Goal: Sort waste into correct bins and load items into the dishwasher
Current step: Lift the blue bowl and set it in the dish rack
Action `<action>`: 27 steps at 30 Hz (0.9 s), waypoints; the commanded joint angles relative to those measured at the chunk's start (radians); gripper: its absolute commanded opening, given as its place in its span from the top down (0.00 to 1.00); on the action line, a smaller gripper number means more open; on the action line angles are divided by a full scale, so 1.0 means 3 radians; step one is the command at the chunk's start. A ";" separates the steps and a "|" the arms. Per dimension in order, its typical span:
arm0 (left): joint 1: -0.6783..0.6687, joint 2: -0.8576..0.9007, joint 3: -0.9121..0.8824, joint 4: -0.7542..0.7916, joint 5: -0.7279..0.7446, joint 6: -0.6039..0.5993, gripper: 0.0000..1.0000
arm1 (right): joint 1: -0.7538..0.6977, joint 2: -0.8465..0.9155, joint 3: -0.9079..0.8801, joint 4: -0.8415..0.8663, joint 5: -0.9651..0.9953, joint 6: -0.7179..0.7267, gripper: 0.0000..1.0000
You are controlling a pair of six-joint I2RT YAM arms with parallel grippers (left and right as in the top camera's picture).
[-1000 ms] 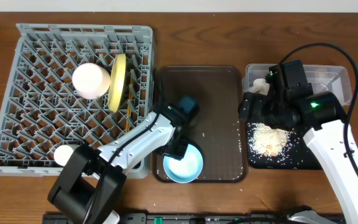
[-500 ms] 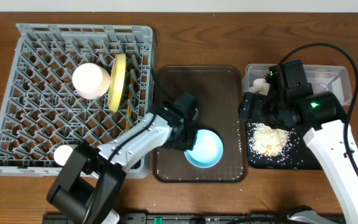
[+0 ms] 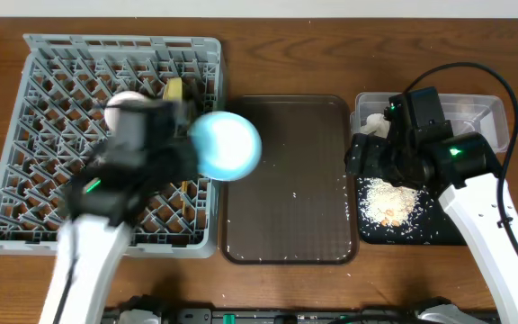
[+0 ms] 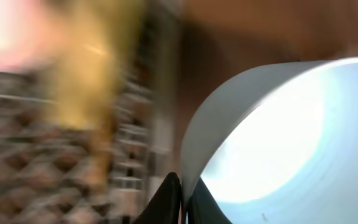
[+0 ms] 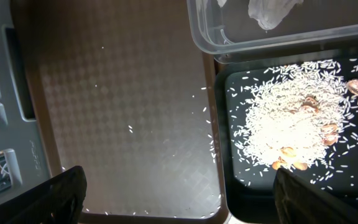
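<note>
Light blue bowl [image 3: 227, 145]: gone from the dark brown serving tray [image 3: 288, 193], where it sat half a second ago, to a place up and to the left. It now hangs above the right edge of the grey dish rack [image 3: 57, 81], where rack and serving tray meet.

Left claw [image 4: 182, 200]: closed on the bowl's rim, one finger on each side of the wall; the bowl spreads to the right of the claw in the wrist view. The arm is motion-blurred in the overhead view.

Yellow plate [image 3: 174, 90]: on edge in the far part of the rack, partly hidden behind the left arm.

Small white bowl [image 3: 126, 99]: in the rack, just left of the plate, partly hidden.

Right claw [image 5: 179, 180]: spread wide, holding nothing, hovering over the seam between the serving tray and the black tray [image 5: 241, 193].

Food crumbs [image 5: 291, 121]: heaped in the black tray, right of the claw; a few lie scattered on the serving tray.

White tissue [image 5: 269, 12]: in the clear container [image 5: 241, 43], on the far side of the black tray.
</note>
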 commanded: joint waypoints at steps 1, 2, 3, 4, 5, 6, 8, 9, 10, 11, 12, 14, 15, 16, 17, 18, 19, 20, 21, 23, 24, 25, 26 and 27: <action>0.0361 -0.0323 0.0003 -0.0134 -0.1049 0.0067 0.93 | -0.0028 -0.0033 0.0053 0.0009 0.0034 -0.0048 0.06; 0.0455 -0.0404 0.0003 -0.0154 -0.1427 0.0067 0.92 | -0.0028 -0.0033 0.0053 0.0009 0.0034 -0.0048 0.05; 0.0528 -0.0464 0.0003 -0.0151 -0.1784 0.0066 0.92 | -0.0028 -0.0033 0.0053 0.0009 0.0034 -0.0048 0.05; 0.0585 -0.0501 0.0003 -0.0112 -0.2054 0.0066 0.93 | -0.0028 -0.0033 0.0053 0.0010 0.0034 -0.0048 0.05; 0.0626 -0.0520 0.0003 -0.0050 -0.2269 0.0067 0.92 | -0.0028 -0.0033 0.0053 0.0017 0.0034 -0.0048 0.05; 0.0656 -0.0521 0.0003 0.0023 -0.2508 0.0081 0.92 | -0.0028 -0.0033 0.0053 0.0024 0.0034 -0.0048 0.05; 0.0670 -0.0460 0.0003 0.0217 -0.2989 0.0214 0.92 | -0.0028 -0.0033 0.0053 0.0056 0.0034 -0.0048 0.05; 0.0670 -0.0427 0.0003 0.0290 -0.3098 0.0300 0.93 | -0.0028 -0.0033 0.0053 0.0060 0.0034 -0.0048 0.05; 0.0670 -0.0367 0.0003 0.0401 -0.3237 0.0458 0.92 | -0.0028 -0.0033 0.0053 0.0067 0.0034 -0.0048 0.05; 0.0670 -0.0296 0.0003 0.0507 -0.3368 0.0613 0.92 | -0.0028 -0.0033 0.0053 0.0069 0.0034 -0.0048 0.05; 0.0670 -0.0200 0.0003 0.0618 -0.3508 0.0783 0.93 | -0.0028 -0.0033 0.0053 0.0070 0.0034 -0.0048 0.05; 0.0670 -0.0018 0.0003 0.0777 -0.3681 0.1022 0.93 | -0.0028 -0.0033 0.0053 0.0069 0.0034 -0.0048 0.05; 0.0670 0.0085 0.0003 0.0849 -0.3741 0.1104 0.92 | -0.0028 -0.0033 0.0053 0.0069 0.0034 -0.0047 0.05; 0.0670 0.0187 0.0003 0.0908 -0.3786 0.1156 0.93 | -0.0028 -0.0033 0.0053 0.0069 0.0034 -0.0048 0.05; 0.0670 0.0295 0.0003 0.0968 -0.3831 0.1214 0.92 | -0.0028 -0.0033 0.0053 0.0070 0.0034 -0.0048 0.05; 0.0670 0.0407 0.0003 0.1027 -0.3890 0.1300 0.93 | -0.0028 -0.0033 0.0053 0.0071 0.0034 -0.0048 0.05; 0.0670 0.0520 0.0003 0.1087 -0.3951 0.1395 0.93 | -0.0028 -0.0033 0.0053 0.0071 0.0034 -0.0048 0.05; 0.0670 0.0646 0.0003 0.1151 -0.4032 0.1489 0.93 | -0.0028 -0.0033 0.0053 0.0072 0.0034 -0.0048 0.05; 0.0670 0.0735 0.0003 0.1194 -0.4096 0.1545 0.93 | -0.0028 -0.0033 0.0053 0.0071 0.0034 -0.0048 0.05; 0.0670 0.0930 0.0003 0.1264 -0.4246 0.1633 0.93 | -0.0028 -0.0033 0.0053 0.0072 0.0034 -0.0064 0.05; 0.0670 0.1013 0.0003 0.1283 -0.4320 0.1657 0.92 | -0.0028 -0.0033 0.0053 0.0078 0.0036 -0.0078 0.04; 0.0670 0.1088 0.0003 0.1287 -0.4383 0.1656 0.93 | -0.0028 -0.0033 0.0053 0.0083 0.0034 -0.0104 0.05; 0.0670 0.1157 0.0003 0.1288 -0.4402 0.1656 0.92 | -0.0028 -0.0033 0.0053 0.0085 0.0038 -0.0117 0.05; 0.0670 0.1218 0.0003 0.1284 -0.4402 0.1656 0.93 | -0.0028 -0.0033 0.0053 0.0088 0.0056 -0.0123 0.05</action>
